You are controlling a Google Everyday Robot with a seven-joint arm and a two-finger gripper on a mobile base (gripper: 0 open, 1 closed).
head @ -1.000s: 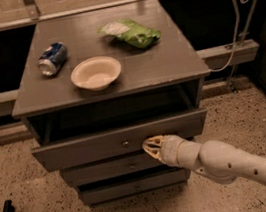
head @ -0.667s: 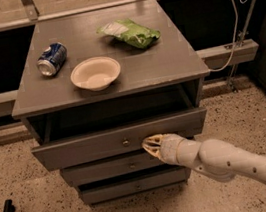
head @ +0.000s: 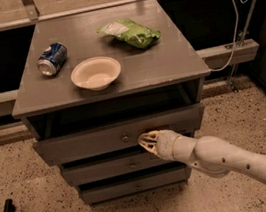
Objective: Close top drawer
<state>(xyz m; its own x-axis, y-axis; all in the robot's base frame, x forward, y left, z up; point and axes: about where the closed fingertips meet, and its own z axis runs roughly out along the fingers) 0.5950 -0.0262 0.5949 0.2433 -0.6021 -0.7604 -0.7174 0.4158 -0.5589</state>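
While the top drawer (head: 78,145) stands partly out, the gripper (head: 148,140) sits against its face beside the knob (head: 125,138); it is clenched shut.

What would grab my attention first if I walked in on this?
The pale robot arm reaching in from the lower right, its gripper at the front of the top drawer, just beside the small knob; that drawer stands pulled out. Next, the cabinet top: a white bowl in front, a can on its side at left, a green bag behind.
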